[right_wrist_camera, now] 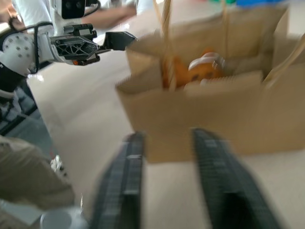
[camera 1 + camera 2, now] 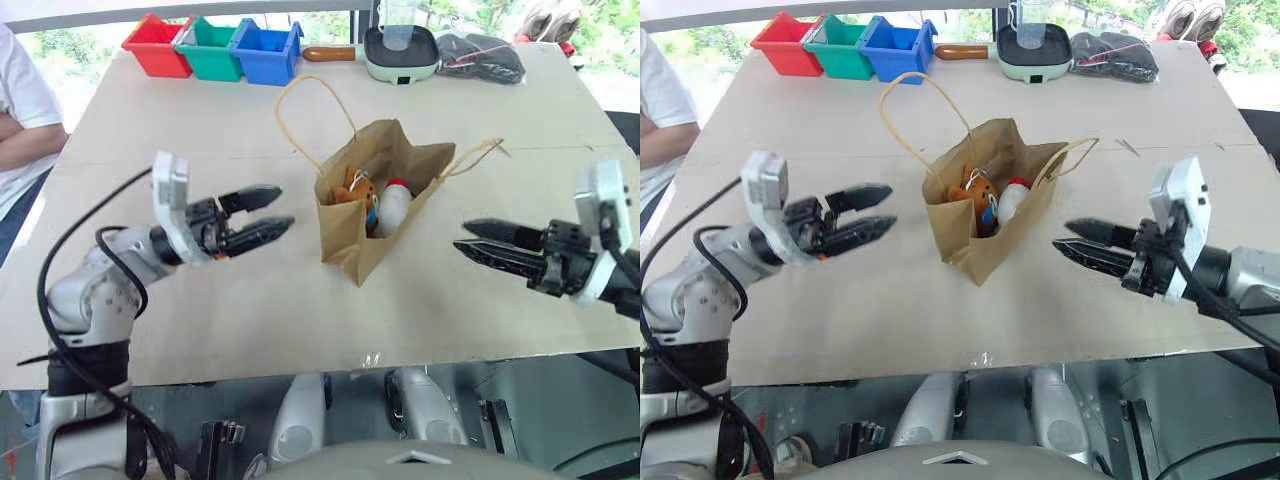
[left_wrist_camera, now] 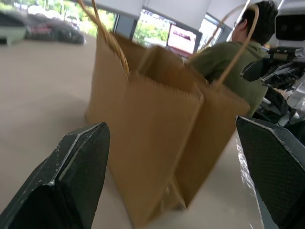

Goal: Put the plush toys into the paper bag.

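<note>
The brown paper bag (image 2: 350, 240) stands open in the middle of the table, its loop handles sticking out to either side. Both plush toys sit inside it: the orange-brown one (image 2: 352, 190) and, beside it, the white one with a red top (image 2: 393, 207). My left gripper (image 2: 285, 207) hovers left of the bag, pointing at it, open and empty, clear of the paper. On the bag's right my right gripper (image 2: 460, 235) also points at it, fingers partly open, holding nothing and clear of the bag. The right wrist view looks over the bag's rim (image 1: 200, 119) at the toys.
Red (image 2: 155, 47), green (image 2: 210, 50) and blue (image 2: 265, 52) bins line the far edge, beside a mint-green pan (image 2: 400, 55) and a black pouch (image 2: 480, 57). A person in white (image 2: 20, 110) stands at the table's left. Bare tabletop surrounds the bag.
</note>
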Motion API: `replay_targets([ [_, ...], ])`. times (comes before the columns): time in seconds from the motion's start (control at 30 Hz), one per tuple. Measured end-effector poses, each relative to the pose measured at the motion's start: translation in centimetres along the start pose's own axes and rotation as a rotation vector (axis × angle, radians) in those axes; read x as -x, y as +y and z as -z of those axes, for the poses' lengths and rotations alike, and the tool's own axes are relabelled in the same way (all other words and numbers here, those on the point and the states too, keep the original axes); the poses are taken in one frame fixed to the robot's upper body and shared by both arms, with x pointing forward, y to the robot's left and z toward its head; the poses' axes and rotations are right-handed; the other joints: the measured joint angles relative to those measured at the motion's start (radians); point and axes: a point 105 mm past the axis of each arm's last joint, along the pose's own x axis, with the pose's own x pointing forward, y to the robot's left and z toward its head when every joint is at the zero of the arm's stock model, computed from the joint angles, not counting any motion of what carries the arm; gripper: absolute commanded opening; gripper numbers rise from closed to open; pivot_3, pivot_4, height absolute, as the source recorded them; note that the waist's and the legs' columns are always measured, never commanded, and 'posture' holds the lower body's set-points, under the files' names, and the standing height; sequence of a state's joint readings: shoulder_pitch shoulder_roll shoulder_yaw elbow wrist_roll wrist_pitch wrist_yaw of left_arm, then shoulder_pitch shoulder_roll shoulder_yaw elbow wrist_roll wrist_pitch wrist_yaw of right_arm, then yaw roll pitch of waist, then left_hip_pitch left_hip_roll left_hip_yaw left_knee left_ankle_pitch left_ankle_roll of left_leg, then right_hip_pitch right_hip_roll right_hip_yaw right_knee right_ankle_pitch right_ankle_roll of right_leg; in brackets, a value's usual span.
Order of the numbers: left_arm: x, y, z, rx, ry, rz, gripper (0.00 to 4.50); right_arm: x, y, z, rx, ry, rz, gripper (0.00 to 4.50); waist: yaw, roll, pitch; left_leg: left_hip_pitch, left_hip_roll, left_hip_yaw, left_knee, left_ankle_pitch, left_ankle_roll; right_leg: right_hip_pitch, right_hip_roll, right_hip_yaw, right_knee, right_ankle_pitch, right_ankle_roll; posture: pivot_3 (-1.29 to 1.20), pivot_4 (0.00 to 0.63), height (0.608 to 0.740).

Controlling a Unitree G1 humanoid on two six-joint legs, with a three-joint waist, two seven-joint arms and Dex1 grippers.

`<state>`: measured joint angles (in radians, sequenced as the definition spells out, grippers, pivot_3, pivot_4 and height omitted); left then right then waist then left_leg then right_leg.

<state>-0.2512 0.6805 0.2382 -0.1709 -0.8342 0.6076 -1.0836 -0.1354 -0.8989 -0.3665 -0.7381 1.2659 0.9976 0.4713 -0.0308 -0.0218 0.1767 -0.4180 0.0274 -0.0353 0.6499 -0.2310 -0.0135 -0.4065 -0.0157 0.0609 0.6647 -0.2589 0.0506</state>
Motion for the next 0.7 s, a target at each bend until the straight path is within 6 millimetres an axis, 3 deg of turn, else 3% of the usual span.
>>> replay_targets([
  [0.13, -3.4, -1.4, 2.2, -0.033, 0.009, 0.051, 4.50, -4.8, 0.4, 2.7, 0.010, 0.014, -0.053, 0.06, 0.000, -0.001, -0.001, 0.002, 0.000, 0.000, 0.001, 0.000, 0.000, 0.003, 0.000, 0.001, -0.001, 0.000, 0.000, 0.00, 0.150, 0.740],
  [0.27, -4.0, -1.7, 2.2, -0.065, 0.008, 0.038, 4.50, -7.9, -0.9, 3.1, 0.020, -0.036, -0.031, 0.06, -0.001, -0.002, -0.001, 0.002, 0.000, 0.000, 0.000, 0.000, 0.000, 0.002, 0.000, 0.001, -0.001, 0.000, 0.000, 0.00, 0.150, 0.740],
  [0.37, -4.9, -2.2, 2.5, -0.104, 0.024, 0.030, 4.50, -10.1, -0.3, 3.5, -0.001, -0.066, -0.070, 0.06, -0.001, -0.001, -0.001, 0.001, 0.000, -0.001, -0.001, 0.000, 0.000, 0.002, 0.000, 0.001, -0.001, 0.000, 0.000, 0.00, 0.150, 0.740],
  [0.57, -6.2, -1.8, 2.9, -0.179, 0.018, -0.072, 4.50, -11.7, -0.6, 2.7, -0.003, -0.126, -0.065, 0.06, 0.003, -0.001, -0.001, 0.001, -0.001, -0.001, -0.001, 0.000, 0.000, 0.002, 0.000, 0.001, -0.001, 0.000, 0.000, 0.00, 0.150, 0.740],
  [0.7, -7.1, -1.5, 3.2, -0.202, 0.005, -0.131, 4.50, -12.6, -0.6, 3.2, -0.012, -0.124, -0.067, 0.06, 0.004, -0.002, -0.001, 0.002, -0.001, -0.001, 0.000, 0.000, 0.000, 0.002, 0.000, 0.001, 0.000, 0.000, 0.000, 0.00, 0.150, 0.740],
])
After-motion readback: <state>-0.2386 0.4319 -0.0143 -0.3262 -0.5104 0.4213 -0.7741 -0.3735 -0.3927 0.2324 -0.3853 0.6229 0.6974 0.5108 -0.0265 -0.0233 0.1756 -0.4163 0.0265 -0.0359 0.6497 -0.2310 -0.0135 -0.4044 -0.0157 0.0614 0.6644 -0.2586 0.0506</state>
